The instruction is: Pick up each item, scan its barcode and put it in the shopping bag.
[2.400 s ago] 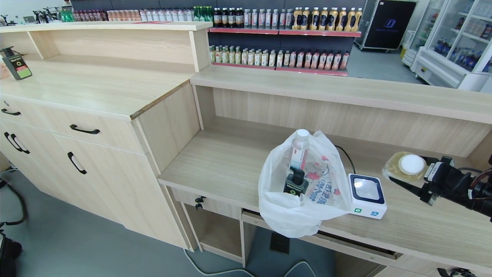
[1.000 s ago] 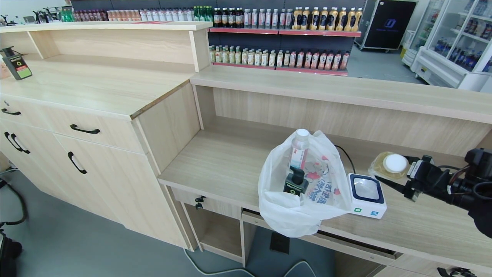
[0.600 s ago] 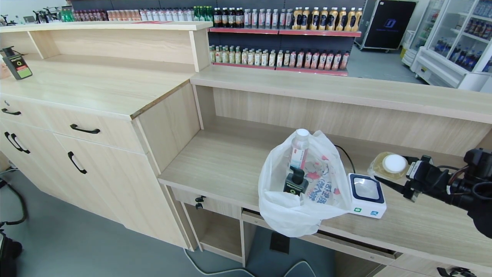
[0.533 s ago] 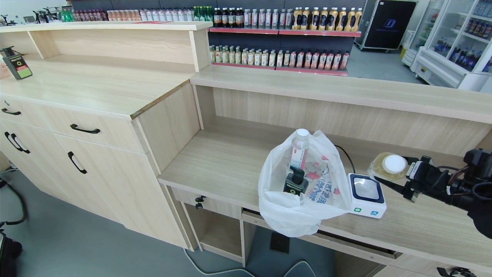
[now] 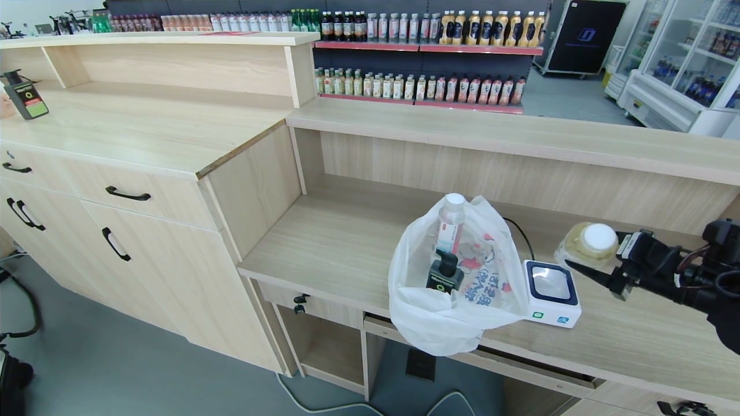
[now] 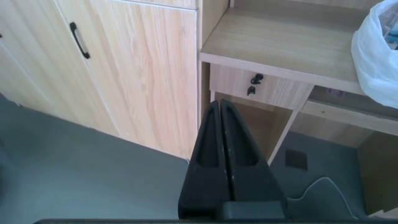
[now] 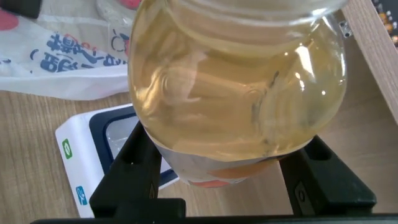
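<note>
On the tabletop a shopping bag is set, with a water bottle and, before it, a pump bottle stood inside. A scanner is placed just right of the bag; right of that, a juice bottle is held in the right tool.

White-capped bottle of yellow liquid held aloft in the right gripper, just beside the white barcode scanner. White shopping bag stands open against the scanner, holding an upright clear bottle and a black pump bottle
</note>
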